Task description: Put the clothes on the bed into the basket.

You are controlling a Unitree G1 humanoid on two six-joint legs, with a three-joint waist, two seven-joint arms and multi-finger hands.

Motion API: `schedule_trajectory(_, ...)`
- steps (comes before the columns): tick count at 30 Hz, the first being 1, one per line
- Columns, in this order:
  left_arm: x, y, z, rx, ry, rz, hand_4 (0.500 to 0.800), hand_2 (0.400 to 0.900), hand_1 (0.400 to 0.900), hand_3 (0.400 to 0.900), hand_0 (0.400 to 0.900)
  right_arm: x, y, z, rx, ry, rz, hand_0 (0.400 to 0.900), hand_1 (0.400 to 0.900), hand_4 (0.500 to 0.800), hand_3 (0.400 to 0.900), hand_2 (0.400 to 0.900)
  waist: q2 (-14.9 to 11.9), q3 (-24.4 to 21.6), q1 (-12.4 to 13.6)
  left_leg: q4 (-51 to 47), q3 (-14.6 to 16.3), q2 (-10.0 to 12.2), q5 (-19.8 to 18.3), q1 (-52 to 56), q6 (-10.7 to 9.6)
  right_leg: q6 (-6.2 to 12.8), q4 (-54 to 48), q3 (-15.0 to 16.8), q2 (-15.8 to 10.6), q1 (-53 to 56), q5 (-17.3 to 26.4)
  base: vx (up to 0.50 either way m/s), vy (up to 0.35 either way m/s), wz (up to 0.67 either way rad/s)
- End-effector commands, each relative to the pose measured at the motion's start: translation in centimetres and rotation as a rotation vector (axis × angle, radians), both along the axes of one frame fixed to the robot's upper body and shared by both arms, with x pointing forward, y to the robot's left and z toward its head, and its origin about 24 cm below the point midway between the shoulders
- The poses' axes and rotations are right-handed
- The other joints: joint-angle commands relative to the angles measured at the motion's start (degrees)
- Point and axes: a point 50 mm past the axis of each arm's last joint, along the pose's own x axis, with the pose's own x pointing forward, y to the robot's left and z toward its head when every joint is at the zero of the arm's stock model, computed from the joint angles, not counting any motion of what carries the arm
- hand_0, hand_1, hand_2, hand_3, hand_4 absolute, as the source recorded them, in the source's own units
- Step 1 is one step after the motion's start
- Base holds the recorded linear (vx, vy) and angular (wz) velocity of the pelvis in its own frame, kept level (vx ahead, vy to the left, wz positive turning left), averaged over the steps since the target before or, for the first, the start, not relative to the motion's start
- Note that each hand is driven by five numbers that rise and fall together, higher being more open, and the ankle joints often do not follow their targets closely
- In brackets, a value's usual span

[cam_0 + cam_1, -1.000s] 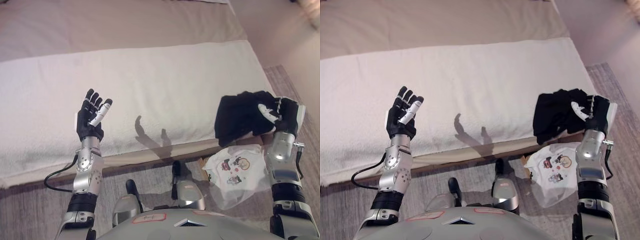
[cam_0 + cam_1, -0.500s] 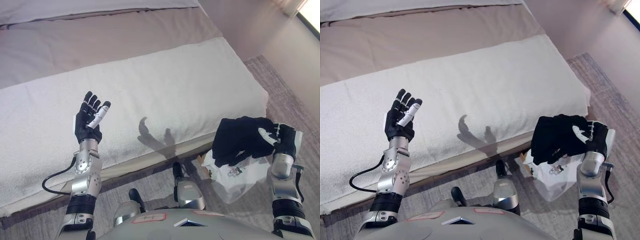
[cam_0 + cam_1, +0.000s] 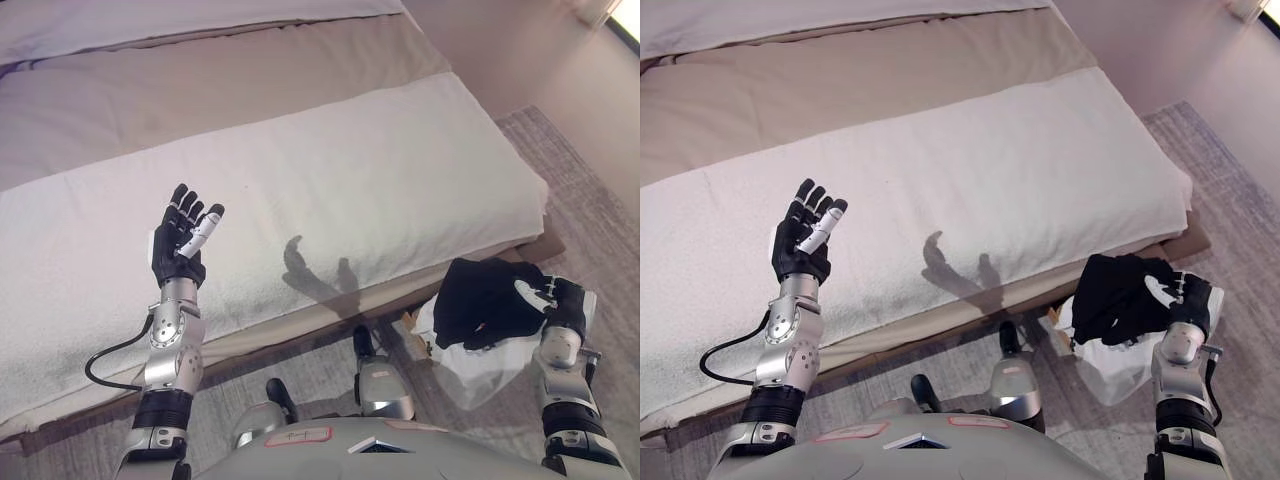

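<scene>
A: We log risk first, working left to right with the bed [image 3: 300, 190] as our landmark. The left hand [image 3: 182, 245] is raised over the near part of the white cover, palm facing inward, fingers straight and spread, holding nothing and touching nothing. We see little hazard there unless it drops and drags the cover.

B: Agreed. The concern sits off the bed's near right corner. The right hand [image 3: 560, 305] has its fingers curled round the black garment [image 3: 490, 300], which hangs bunched in the air beyond the bed's edge, over the floor.

A: Below it lies something pale and white [image 3: 470, 355], just off that same corner of the bed. We cannot tell from either eye view whether it is the basket, its lining or a bag; no rim or wall shows clearly.

B: So our first failure mode: if we let go without a confirmed opening under the cloth, the garment may land on the rug [image 3: 590, 200] beside the receptacle rather than in it.

A: Second: the cloth is bunched and loose folds trail toward the bed side. We judge a fold could catch on the receptacle's edge and hang half out.

B: Third: cloth tends to cling to curled fingers, so a partial release may leave it hanging from the hand.

A: Noted also: no other clothes show on the bed in these views.
</scene>
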Motion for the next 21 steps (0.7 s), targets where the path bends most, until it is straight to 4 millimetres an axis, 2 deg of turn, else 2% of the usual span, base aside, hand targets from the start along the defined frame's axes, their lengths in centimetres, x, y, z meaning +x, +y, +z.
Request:
schedule_trajectory(1,2.0,0.7,4.5,0.092,-0.212,-0.033,0.8,0.9,0.9,0.9,0.9,3.2,-5.1,6.7,-0.139,-0.263,-0.149,0.4,0.4,0.5,0.4,0.4,0.1,0.1,1.1,1.9,-2.9,-2.9,-7.2,0.0,3.1,4.98,2.2,-2.8,-5.0,-0.9,2.8,0.02,-0.021,0.1)
schedule_trajectory(8,2.2,0.4,4.6,0.082,-0.22,-0.055,0.8,0.9,0.9,0.9,0.9,0.7,-8.1,6.3,-0.111,-0.19,-0.285,0.4,0.4,0.5,0.4,0.4,1.0,-0.2,1.6,1.7,-3.9,-2.2,-6.6,-0.4,2.2,4.4,1.7,-4.7,-4.6,0.2,1.4,0.03,-0.039,0.12)
schedule_trajectory(18,2.2,0.1,4.7,0.065,-0.231,-0.064,0.8,0.9,0.9,0.9,0.9,-1.2,-10.6,7.5,-0.13,-0.182,-0.41,0.4,0.4,0.5,0.4,0.4,1.8,-0.3,2.2,1.6,-4.4,-1.0,-5.8,-1.1,1.0,3.74,0.5,-6.0,-3.3,1.1,0.0,0.02,-0.037,0.04)
schedule_trajectory(19,2.2,0.1,4.8,0.064,-0.234,-0.064,0.8,0.9,0.9,0.9,0.9,-1.4,-10.8,7.6,-0.133,-0.184,-0.425,0.492,0.492,0.555,0.492,0.492,1.9,-0.3,2.3,1.7,-4.4,-0.9,-5.7,-1.2,1.0,3.71,0.4,-6.1,-3.2,1.1,-0.1,0.0,0.0,0.0)
schedule_trajectory(20,2.2,0.0,4.8,0.062,-0.232,-0.065,0.8,0.9,0.9,0.9,0.9,-1.5,-10.9,7.6,-0.131,-0.181,-0.434,0.739,0.739,0.704,0.739,0.739,2.0,-0.3,2.3,1.7,-4.5,-0.9,-5.7,-1.2,0.9,3.65,0.4,-6.1,-3.2,1.1,-0.2,0.0,0.0,0.0)
schedule_trajectory(21,2.2,0.1,4.7,0.062,-0.226,-0.063,0.8,0.9,0.9,0.9,0.9,-1.6,-11.1,7.7,-0.128,-0.183,-0.443,0.9,0.9,0.8,0.9,0.9,2.0,-0.4,2.3,1.8,-4.5,-0.8,-5.7,-1.3,0.9,3.59,0.2,-6.1,-3.1,1.3,-0.3,0.0,0.0,0.0)
